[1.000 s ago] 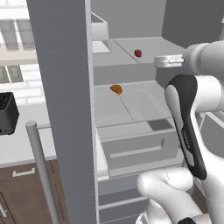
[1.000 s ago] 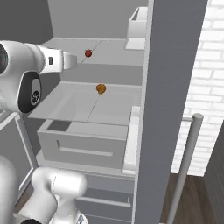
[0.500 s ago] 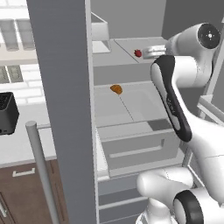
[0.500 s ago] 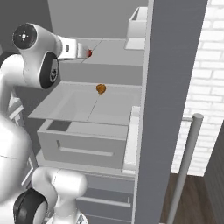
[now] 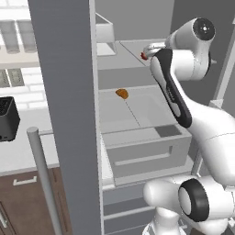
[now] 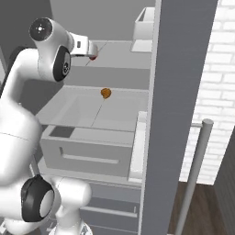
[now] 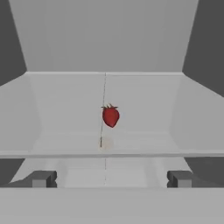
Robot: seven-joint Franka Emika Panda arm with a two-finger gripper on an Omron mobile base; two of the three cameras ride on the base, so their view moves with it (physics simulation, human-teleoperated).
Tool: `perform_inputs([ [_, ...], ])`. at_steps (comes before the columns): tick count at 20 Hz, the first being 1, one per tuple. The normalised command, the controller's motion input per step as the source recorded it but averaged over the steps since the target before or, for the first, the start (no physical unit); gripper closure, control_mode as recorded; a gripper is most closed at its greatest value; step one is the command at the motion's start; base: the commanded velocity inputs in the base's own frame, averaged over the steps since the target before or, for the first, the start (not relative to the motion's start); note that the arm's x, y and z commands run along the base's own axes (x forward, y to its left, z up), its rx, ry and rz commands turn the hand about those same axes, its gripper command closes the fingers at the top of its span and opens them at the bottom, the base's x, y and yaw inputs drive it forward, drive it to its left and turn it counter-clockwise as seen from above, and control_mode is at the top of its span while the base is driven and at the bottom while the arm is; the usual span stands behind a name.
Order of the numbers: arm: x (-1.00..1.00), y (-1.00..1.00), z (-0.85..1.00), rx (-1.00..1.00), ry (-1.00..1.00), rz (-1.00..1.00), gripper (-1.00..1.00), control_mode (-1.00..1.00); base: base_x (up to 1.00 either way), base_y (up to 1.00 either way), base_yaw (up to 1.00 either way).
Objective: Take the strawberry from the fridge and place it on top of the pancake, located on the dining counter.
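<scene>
The strawberry (image 7: pixel 110 116) is a tiny red fruit on the upper pale grey shelf (image 7: pixel 65 109) of the open fridge (image 5: pixel 137 18). In the hand view it lies centred, a little beyond my gripper (image 7: pixel 111 178), which is open, its fingertips (image 7: pixel 41 178) wide apart at the shelf's front edge with nothing between them. From the base views the strawberry (image 5: pixel 143 56) (image 6: pixel 93 58) peeks out just below the white hand (image 6: pixel 87 47) reaching in at shelf height. The pancake and the dining counter are out of view.
An orange-brown lump (image 5: pixel 122 93) (image 6: pixel 106 93) lies on the shelf below. Under it a grey drawer (image 5: pixel 147 151) sits pushed in. A white bin (image 5: pixel 104 33) sits at the upper shelf's far side. The fridge door (image 5: pixel 64 114) with its bar handle (image 5: pixel 43 183) flanks the opening. A black toaster (image 5: pixel 7 117) stands left.
The arm has swung up and forward, bringing the hand in to the upper shelf close to the strawberry. The jaws have stayed open, and the strawberry has not moved.
</scene>
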Motion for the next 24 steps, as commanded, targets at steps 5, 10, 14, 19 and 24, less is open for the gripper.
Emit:
perform_inputs([
  [5,0.78,0.0,-0.15,0.0,0.15,0.0,-1.0,-1.0,0.0,0.0,0.0],
  [10,0.7,0.02,-0.09,0.0,0.17,0.0,-1.0,-1.0,0.0,0.0,0.0],
  [14,0.48,0.0,-0.06,0.0,0.01,0.0,-1.0,-1.0,0.0,0.0,0.0],
  [19,0.4,0.0,-0.15,0.0,0.0,0.0,-1.0,-1.0,0.0,0.0,0.0],
  [24,0.36,0.0,-0.21,0.0,0.0,0.0,-1.0,-1.0,0.0,0.0,0.0],
])
